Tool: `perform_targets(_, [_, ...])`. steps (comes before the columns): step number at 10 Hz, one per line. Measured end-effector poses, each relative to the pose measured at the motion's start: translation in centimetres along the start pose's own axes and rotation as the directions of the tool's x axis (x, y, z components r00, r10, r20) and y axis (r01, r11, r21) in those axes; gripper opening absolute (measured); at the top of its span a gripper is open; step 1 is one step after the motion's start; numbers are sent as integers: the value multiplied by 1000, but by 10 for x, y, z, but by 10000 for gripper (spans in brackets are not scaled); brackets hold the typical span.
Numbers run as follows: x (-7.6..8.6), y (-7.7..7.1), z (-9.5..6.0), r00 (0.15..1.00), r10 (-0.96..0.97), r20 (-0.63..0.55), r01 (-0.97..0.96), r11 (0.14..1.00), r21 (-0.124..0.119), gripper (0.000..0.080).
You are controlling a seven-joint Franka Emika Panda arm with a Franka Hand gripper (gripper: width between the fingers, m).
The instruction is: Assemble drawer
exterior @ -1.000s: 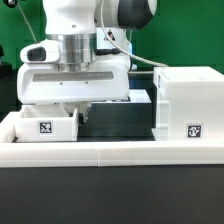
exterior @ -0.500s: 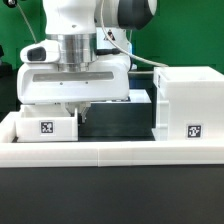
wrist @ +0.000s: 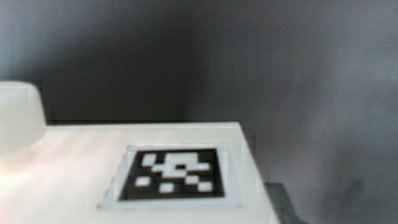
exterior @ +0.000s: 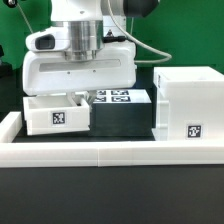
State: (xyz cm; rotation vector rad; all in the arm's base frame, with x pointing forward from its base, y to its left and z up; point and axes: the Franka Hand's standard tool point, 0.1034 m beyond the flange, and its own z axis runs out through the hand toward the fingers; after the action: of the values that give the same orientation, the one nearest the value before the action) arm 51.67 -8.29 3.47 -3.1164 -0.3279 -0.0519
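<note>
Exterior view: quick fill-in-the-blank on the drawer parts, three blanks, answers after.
1. The tall case stands on the exterior view's ___ side.
2. The small tray sits below the arm, on the exterior view's ___ side.
3. Case and tray are both ___ in colour.
Missing words: right; left; white.

A black table (exterior: 120,122) carries the scene. A low white rail (exterior: 110,150) edges its near side. The marker board (exterior: 122,97) lies flat toward the rear, tags facing up. A green backdrop (exterior: 10,45) stands behind, crossed by a pale cable (exterior: 150,57).
</note>
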Motion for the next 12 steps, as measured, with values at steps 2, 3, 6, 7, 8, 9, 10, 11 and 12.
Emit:
perform_targets(2, [-2, 0, 3, 999, -33, 5, 33, 999, 0, 42])
perform_targets(3, [-2, -1, 4, 993, -117, 7, 117, 993, -1, 42])
perform_targets(6, [6, -15, 3, 888, -459, 14, 459, 888, -8, 42])
perform_targets(7, [8, -19, 3, 830, -557, 17, 558, 830, -9, 42])
perform_targets(8, [8, -19, 3, 801, -598, 17, 598, 801, -8, 42])
perform_targets(9, [7, -17, 4, 774, -633, 19, 633, 774, -7, 42])
perform_targets(10, [6, -16, 4, 723, -690, 24, 690, 723, -7, 42])
perform_targets(11, [6, -15, 4, 690, -723, 26, 724, 690, -7, 42])
perform_targets(12, [5, -15, 5, 617, -787, 35, 787, 617, -8, 42])
